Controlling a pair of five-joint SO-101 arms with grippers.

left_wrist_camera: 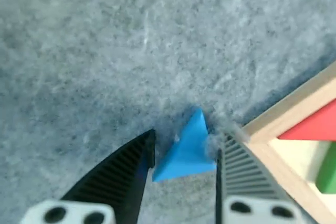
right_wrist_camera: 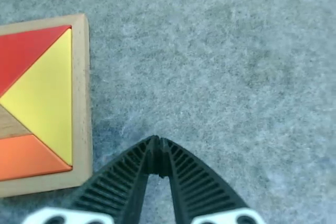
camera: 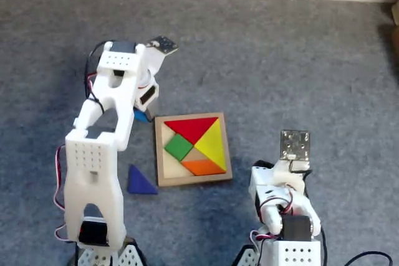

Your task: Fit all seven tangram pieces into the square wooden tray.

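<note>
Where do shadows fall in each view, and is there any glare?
High view: a soft shadow hugs the tray, no glare on it. Left wrist view: dark shadow along the tray wall and around the light blue triangle. Right wrist view: faint shadow beside the tray, darker by the right gripper.

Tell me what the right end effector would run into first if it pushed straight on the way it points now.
Most likely just the grey carpet: the shut right end effector points at bare carpet, with the square wooden tray off to one side of that line. Depth is unclear.
</note>
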